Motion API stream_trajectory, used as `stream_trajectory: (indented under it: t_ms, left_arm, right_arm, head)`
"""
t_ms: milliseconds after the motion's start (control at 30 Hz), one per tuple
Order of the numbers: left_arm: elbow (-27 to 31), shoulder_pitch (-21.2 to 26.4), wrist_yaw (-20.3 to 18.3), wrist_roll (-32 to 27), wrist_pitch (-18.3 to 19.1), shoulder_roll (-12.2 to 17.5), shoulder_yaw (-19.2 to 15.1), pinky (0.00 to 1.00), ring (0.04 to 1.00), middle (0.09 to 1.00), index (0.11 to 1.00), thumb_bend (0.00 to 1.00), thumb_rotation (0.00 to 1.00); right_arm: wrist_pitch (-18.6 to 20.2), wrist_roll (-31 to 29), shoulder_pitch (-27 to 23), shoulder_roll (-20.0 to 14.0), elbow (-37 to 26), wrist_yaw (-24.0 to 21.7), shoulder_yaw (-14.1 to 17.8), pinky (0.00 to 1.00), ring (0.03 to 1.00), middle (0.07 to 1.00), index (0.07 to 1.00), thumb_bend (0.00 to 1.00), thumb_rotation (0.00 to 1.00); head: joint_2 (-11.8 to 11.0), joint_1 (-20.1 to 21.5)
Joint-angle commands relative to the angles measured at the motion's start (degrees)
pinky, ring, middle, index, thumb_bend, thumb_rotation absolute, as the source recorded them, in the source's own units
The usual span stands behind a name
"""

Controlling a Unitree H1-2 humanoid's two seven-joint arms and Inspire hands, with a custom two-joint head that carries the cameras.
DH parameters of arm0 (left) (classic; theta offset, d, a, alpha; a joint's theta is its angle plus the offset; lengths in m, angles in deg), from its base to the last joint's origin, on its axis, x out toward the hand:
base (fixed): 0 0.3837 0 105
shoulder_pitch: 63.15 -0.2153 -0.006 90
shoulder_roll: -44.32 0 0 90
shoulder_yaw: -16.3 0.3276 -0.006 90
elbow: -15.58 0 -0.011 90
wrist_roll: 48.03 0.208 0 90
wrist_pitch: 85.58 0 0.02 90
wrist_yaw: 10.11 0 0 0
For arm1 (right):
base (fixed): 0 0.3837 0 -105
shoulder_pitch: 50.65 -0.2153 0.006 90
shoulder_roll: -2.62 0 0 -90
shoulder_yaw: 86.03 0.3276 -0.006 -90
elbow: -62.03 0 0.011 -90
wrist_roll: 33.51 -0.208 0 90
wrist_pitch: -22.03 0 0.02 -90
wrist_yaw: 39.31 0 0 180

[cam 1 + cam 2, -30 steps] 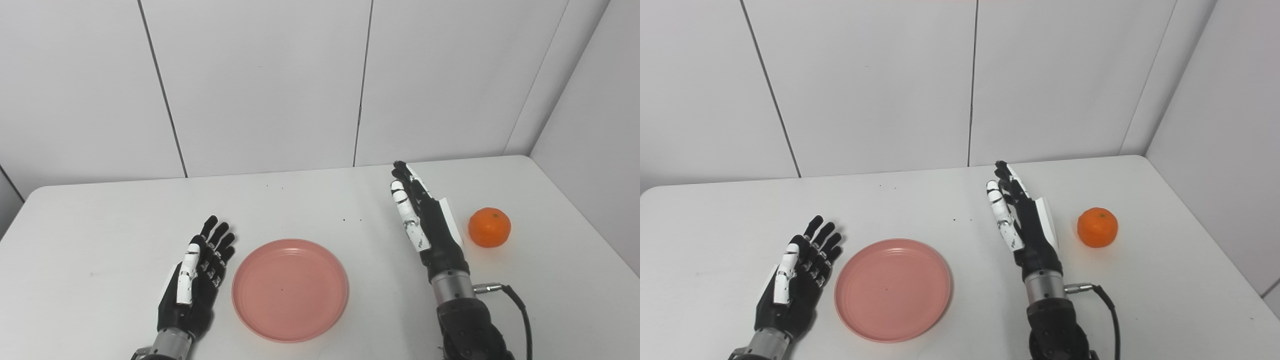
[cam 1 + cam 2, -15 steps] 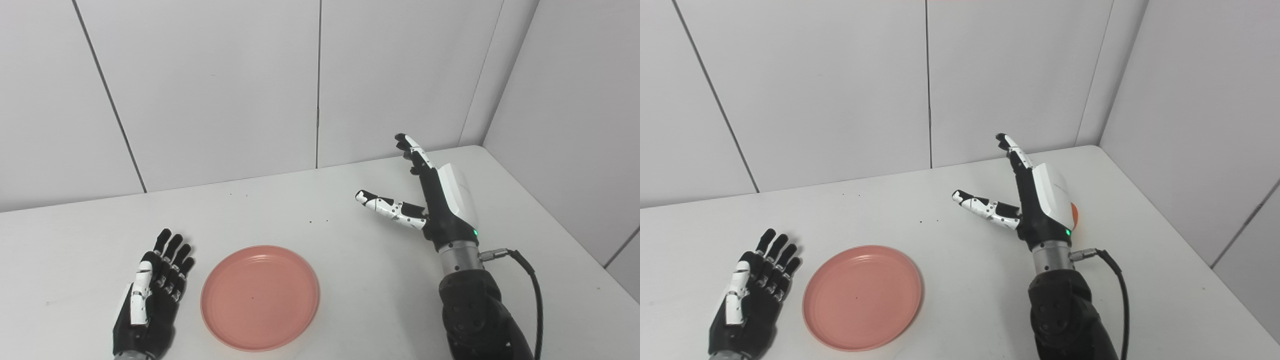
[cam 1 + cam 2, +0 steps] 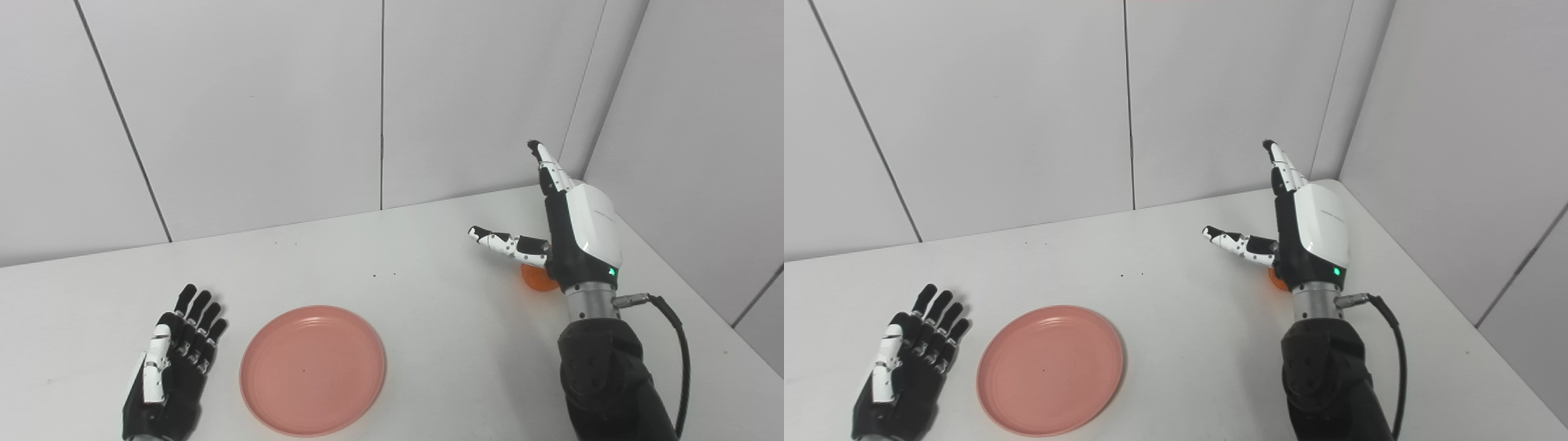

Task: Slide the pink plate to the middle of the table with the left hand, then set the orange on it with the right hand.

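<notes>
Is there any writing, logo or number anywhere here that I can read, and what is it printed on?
White cover on the back of the right hand: a short line of small grey print, too small and blurred to read.
Pink plate, orange, left hand, table: no text visible.

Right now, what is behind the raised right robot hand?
A sliver of the round orange fruit shows below the open right robot hand, on the white table. The rest of it is covered.
</notes>
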State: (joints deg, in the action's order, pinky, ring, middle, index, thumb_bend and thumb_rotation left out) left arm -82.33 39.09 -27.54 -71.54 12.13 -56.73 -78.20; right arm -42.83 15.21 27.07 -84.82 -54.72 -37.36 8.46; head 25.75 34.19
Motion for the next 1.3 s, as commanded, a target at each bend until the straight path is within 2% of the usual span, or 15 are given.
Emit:
stream_trajectory:
  t_ms: [0,233,500,700,833,1033,1267]
  left_arm:
    - [-3.19,-1.7,0.56,0.42,1.6,0.84,-0.38,1.0,1.0,1.0,1.0,0.29,1.0]
    - [-3.78,-1.64,-0.3,0.07,1.5,1.18,-0.85,1.0,1.0,1.0,1.0,0.3,1.0]
    - [-2.89,-1.93,0.02,0.11,2.13,1.24,-1.19,1.0,1.0,1.0,1.0,0.32,1.0]
    - [-2.5,-2.05,0.06,0.05,2.34,1.26,-1.32,1.0,1.0,1.0,1.0,0.32,1.0]
    - [-2.4,-2.1,-0.11,-0.1,2.39,1.38,-1.43,1.0,1.0,1.0,1.0,0.32,1.0]
    - [-2.73,-2.02,-0.04,-0.31,2.6,1.66,-1.72,1.0,1.0,1.0,1.0,0.33,1.0]
    - [-3.04,-1.73,0.03,-0.52,3.1,2.15,-1.89,1.0,1.0,1.0,1.0,0.33,1.0]
  right_arm:
    - [0.96,1.16,-1.29,-1.13,-1.41,-0.23,1.3,0.77,0.888,0.935,0.954,0.95,0.4]
    - [1.74,2.49,-0.44,-0.94,-1.52,-4.42,4.88,0.8,0.919,0.958,0.983,0.97,0.45]
    - [1.74,2.75,0.43,-0.87,1.27,-6.36,7.73,0.8,0.932,0.97,0.994,1.0,0.49]
    - [1.59,1.55,1.04,-0.75,4.17,-5.35,7.62,0.78,0.913,0.963,0.993,1.0,0.48]
    - [1.51,-0.14,1.17,-0.7,6.29,-4.3,7.53,0.8,0.927,0.964,0.992,0.99,0.45]
    - [0.39,-5.03,0.92,-1.59,11.33,-2.46,7.67,0.8,0.919,0.967,0.991,0.98,0.42]
    - [1.73,-4.92,-0.68,-1.73,15.84,-1.85,6.7,0.79,0.917,0.966,0.994,0.99,0.45]
  head:
    - [0.0,0.25]
    - [-0.13,0.6]
    - [0.1,0.31]
    - [0.3,0.75]
    - [0.64,0.89]
    - [0.74,1.48]
    - [0.86,1.94]
